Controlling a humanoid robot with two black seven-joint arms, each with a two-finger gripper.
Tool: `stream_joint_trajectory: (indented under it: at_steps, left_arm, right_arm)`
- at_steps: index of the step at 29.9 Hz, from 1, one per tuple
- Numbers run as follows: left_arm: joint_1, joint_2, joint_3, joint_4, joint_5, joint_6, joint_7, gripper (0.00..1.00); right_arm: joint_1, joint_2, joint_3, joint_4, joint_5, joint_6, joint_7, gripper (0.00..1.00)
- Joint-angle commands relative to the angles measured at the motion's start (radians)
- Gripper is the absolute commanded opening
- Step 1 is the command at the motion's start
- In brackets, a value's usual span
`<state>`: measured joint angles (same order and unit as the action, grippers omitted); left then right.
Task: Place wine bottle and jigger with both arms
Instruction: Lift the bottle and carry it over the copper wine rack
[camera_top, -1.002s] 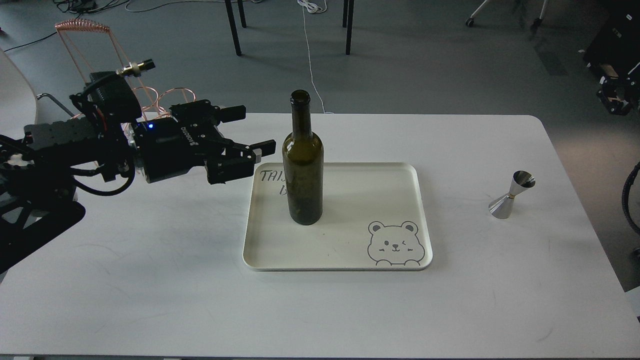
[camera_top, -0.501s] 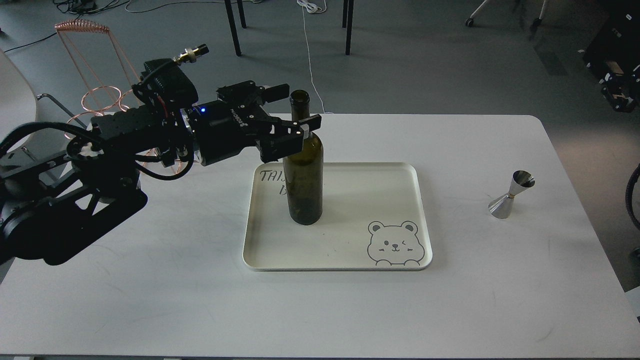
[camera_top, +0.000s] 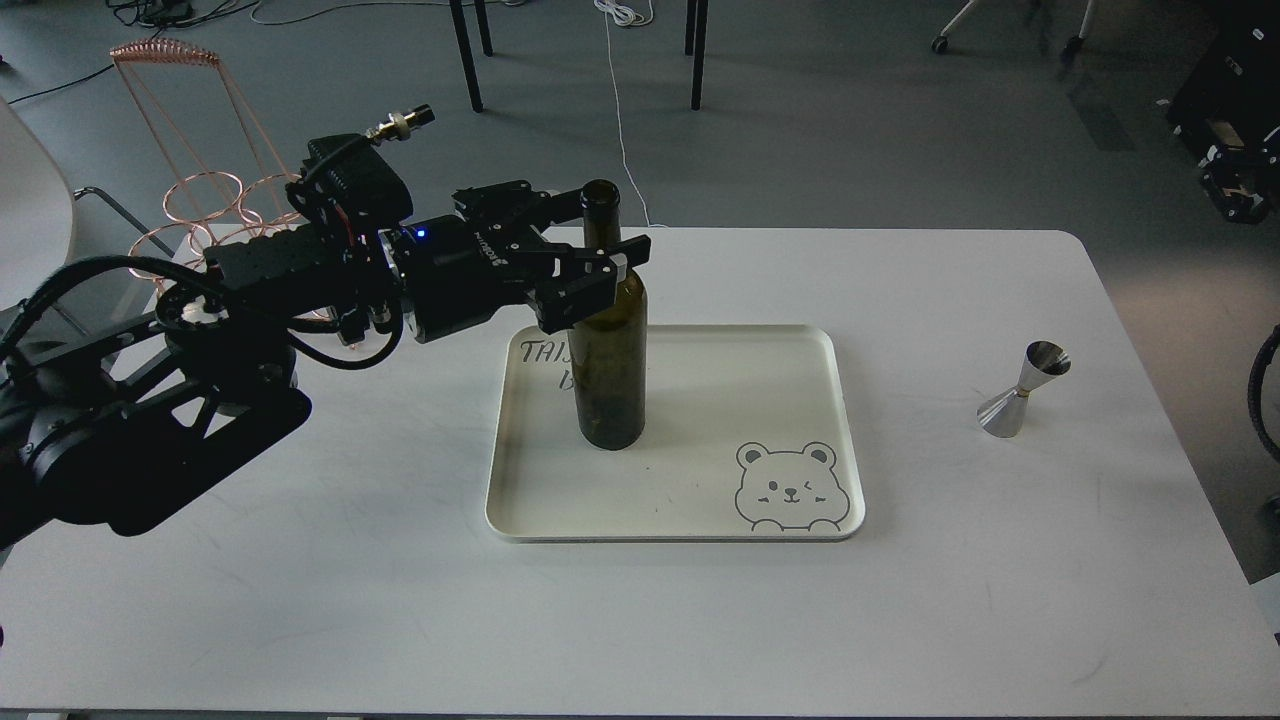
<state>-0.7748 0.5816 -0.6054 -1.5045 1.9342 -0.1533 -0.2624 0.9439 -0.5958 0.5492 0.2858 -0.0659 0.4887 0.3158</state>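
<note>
The dark olive-green wine bottle (camera_top: 610, 370) stands upright on the left part of a cream tray (camera_top: 846, 420) with a bear drawing. My left gripper (camera_top: 605, 228) reaches in from the left at neck height. It is partly closed, with one finger behind the neck and one in front of the bottle's shoulder. The shiny steel jigger (camera_top: 1024, 390) stands upright on the white table (camera_top: 300, 560), to the right of the tray, with nothing near it. My right gripper is partly in view at the top-right corner; a black cable loop (camera_top: 1258, 395) shows at the right edge.
A copper wire rack (camera_top: 200, 190) stands behind my left arm, on the table's back-left corner. Chair and table legs (camera_top: 465, 55) stand on the grey floor behind. The table's right edge lies just past the jigger.
My left gripper moved right from beside the tray to the bottle's neck. In the last half second it slid slightly further right around the neck. The bottle and jigger have not moved.
</note>
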Motion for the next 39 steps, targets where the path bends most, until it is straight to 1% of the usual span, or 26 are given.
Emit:
stream_joint_trajectory:
  at_steps: [1,6,9,13,16,22,24,26,29,35,37,39]
  left_arm:
    - [0.000,-0.003,0.003,0.001,0.000,-0.002,0.000,0.39]
    - [0.000,-0.002,0.016,0.001,0.000,-0.002,0.000,0.24]
    - [-0.003,0.011,0.012,-0.006,-0.004,0.000,0.000,0.19]
    - [-0.021,0.041,-0.031,-0.026,-0.021,0.000,0.003,0.19]
    - [-0.064,0.096,-0.076,-0.033,-0.089,-0.003,0.000,0.20]
    - [-0.175,0.311,-0.071,-0.026,-0.251,-0.008,-0.011,0.20]
    - [-0.213,0.363,-0.065,-0.016,-0.277,-0.008,-0.012,0.20]
    - [-0.248,0.409,-0.059,0.010,-0.279,-0.009,-0.024,0.20]
    - [-0.264,0.440,-0.057,0.075,-0.265,-0.009,-0.049,0.20]
    - [-0.265,0.439,-0.056,0.223,-0.222,-0.008,-0.054,0.19]
    - [-0.264,0.431,-0.044,0.250,-0.163,-0.005,-0.055,0.19]
    - [-0.264,0.416,-0.018,0.265,-0.132,0.000,-0.066,0.19]
  right_arm:
    - [-0.002,-0.001,0.000,-0.002,0.000,0.000,0.002,0.89]
    - [-0.002,0.001,0.000,-0.002,0.000,0.000,0.002,0.89]
    - [0.000,0.001,-0.002,-0.002,0.000,0.000,0.002,0.89]
    - [0.000,-0.001,-0.002,-0.002,-0.002,0.000,0.002,0.89]
    - [0.000,-0.006,-0.002,-0.002,0.000,0.000,0.003,0.89]
    - [0.001,-0.010,-0.003,-0.002,-0.002,0.000,0.003,0.89]
    - [0.001,-0.010,-0.003,-0.002,0.000,0.000,0.002,0.89]
    - [0.001,-0.010,-0.002,0.000,0.000,0.000,0.002,0.89]
    - [0.001,-0.009,-0.003,0.000,0.000,0.000,0.002,0.89]
    - [0.018,-0.009,-0.003,0.000,-0.002,0.000,0.000,0.89]
    - [0.018,-0.009,-0.003,0.000,-0.002,0.000,0.000,0.89]
    - [0.018,-0.009,-0.003,0.000,-0.002,0.000,0.000,0.89]
